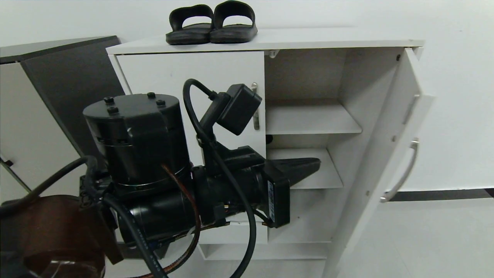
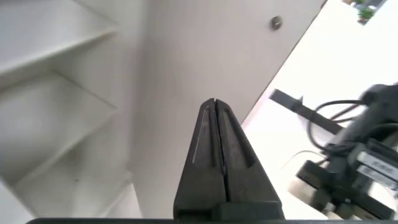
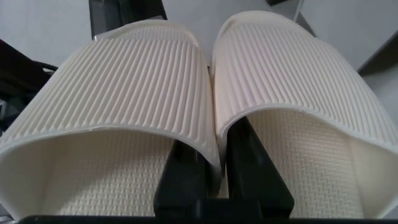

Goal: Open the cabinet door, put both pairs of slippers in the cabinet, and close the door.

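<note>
While door stands open, black slippers atop cabinet, left tool together, right tool clamping cream slippers.

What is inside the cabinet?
Bare shelves show in the open right half; the shut left door and left claw cover the rest.

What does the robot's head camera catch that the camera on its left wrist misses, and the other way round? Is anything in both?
Head view alone: the black slippers sitting on the cabinet top, the closed left door, and the open right door's handle.
Left wrist view alone: a small patch of green beyond the open door.
Both: the left gripper, fingers pressed shut, pointing across the open cabinet, past its white shelves, towards the open right door.
</note>
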